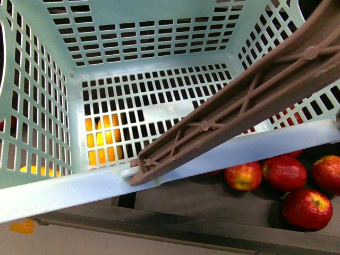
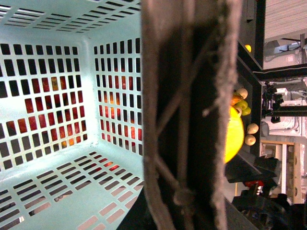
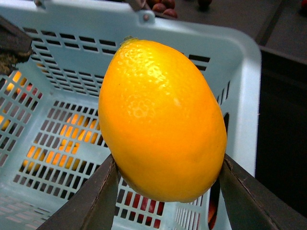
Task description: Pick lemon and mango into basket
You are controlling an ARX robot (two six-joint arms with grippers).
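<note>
1. Pinching the lemon [image 3: 163,120] from both sides with the right gripper [image 3: 168,191]; dark fingers [image 3: 91,201] pressed against its lower half, bases cut off at the frame edge.
2. Held over the pale blue basket [image 3: 249,96], close to a corner of the rim, slotted floor behind.
3. From the left wrist, only a yellow sliver showing past the blurred brown handle [image 2: 192,115] blocking the middle.
4. Cannot tell the left gripper's state; only vague dark shapes beside the handle.
5. In front, red apples [image 1: 287,172] outside the near rim, one cropped; orange fruit [image 1: 103,138] glimpsed through floor slots, shape unclear.
</note>
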